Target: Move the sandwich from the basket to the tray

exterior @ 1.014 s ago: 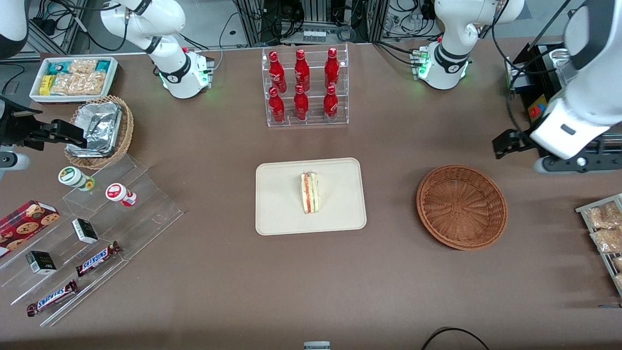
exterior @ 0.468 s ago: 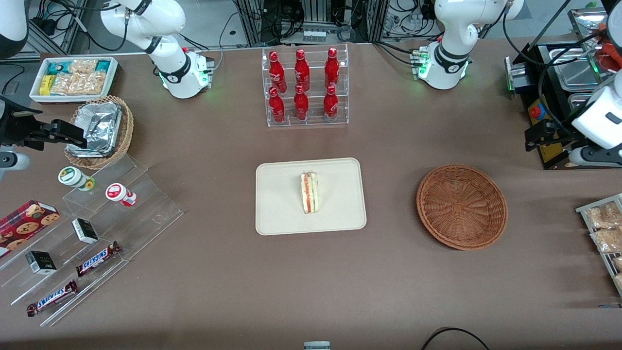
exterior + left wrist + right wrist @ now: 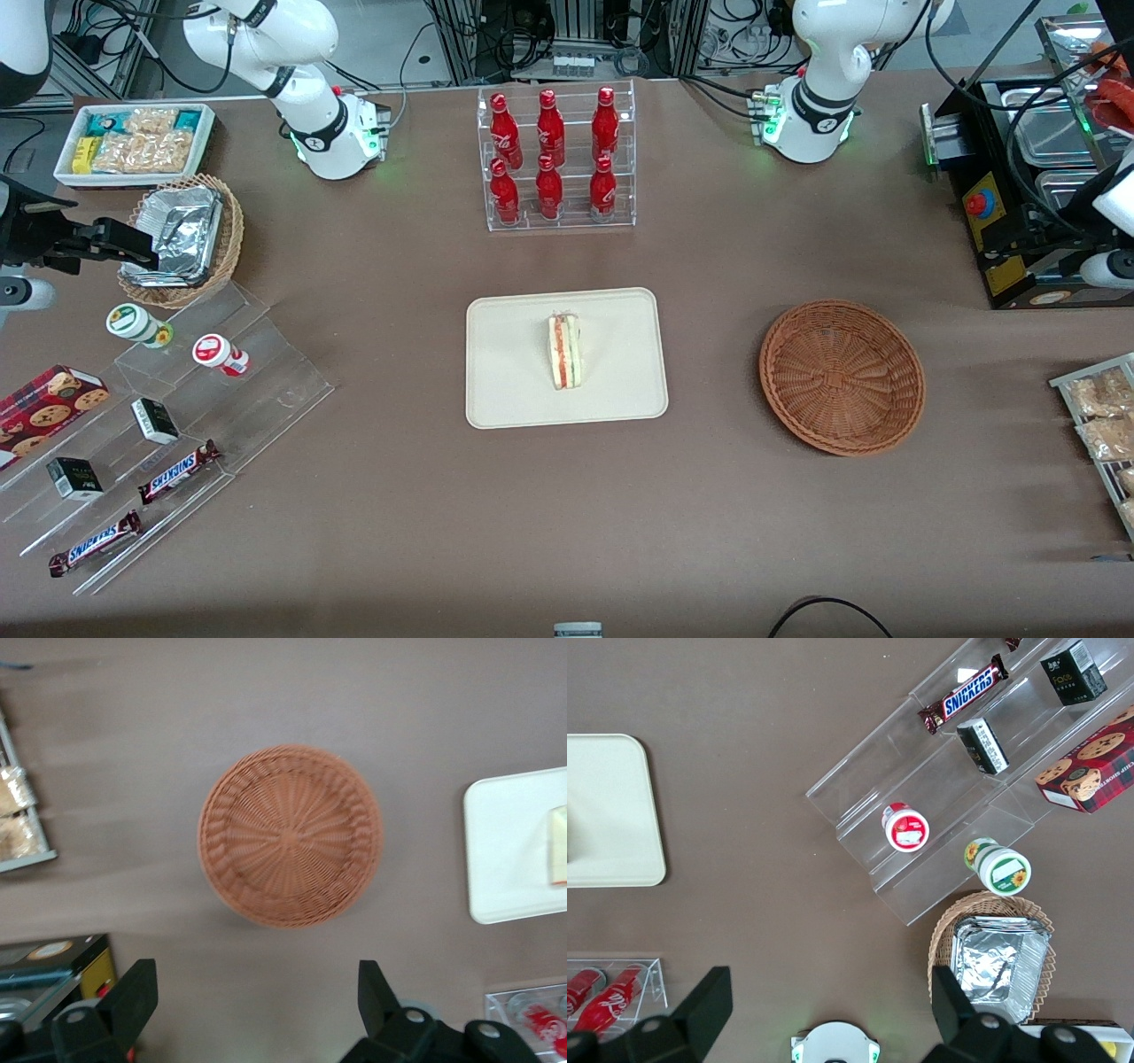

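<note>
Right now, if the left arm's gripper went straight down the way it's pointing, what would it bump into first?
Probably the basket. The gripper, fingers open and holding nothing, points down beside the empty basket, so it may just miss the rim, though depth is unclear.

We see the table from high in front; our left wrist camera looks down over the basket point(image 3: 291, 835), sharing the tray point(image 3: 514, 372) edge; gripper point(image 3: 257, 997) fingers spread.

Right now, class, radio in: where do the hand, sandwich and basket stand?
Hand open, empty, above table. Sandwich on tray. Basket empty. Nothing in the way.
</note>
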Robot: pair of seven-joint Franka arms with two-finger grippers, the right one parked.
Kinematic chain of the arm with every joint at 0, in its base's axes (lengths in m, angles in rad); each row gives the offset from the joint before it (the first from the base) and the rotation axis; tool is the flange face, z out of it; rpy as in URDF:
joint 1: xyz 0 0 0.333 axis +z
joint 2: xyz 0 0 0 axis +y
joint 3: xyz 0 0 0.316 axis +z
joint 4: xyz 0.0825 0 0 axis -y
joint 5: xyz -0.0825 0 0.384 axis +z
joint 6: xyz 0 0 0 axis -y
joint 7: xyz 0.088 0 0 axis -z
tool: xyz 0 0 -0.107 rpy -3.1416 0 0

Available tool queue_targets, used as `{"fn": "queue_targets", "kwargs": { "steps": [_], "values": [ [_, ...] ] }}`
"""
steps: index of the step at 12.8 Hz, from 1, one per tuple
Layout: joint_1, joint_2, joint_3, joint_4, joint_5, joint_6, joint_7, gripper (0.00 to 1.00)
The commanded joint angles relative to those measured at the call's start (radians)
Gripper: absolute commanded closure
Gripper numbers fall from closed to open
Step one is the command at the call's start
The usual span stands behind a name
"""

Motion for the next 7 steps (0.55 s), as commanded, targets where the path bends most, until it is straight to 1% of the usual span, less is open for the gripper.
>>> {"fn": "queue_targets", "kwargs": {
  "steps": [1,4,6,7],
  "values": [
    [-0.004,0.056,-0.010,0.082,-0.013,-0.005,-0.004,0.00],
    [-0.006,0.059,-0.012,0.082,-0.011,-0.001,-0.054,0.00],
    [-0.022,0.059,-0.024,0.080,0.078,-0.003,-0.058,0.00],
    [-0.027,0.059,-0.024,0.080,0.080,-0.005,-0.062,0.00]
  ]
}}
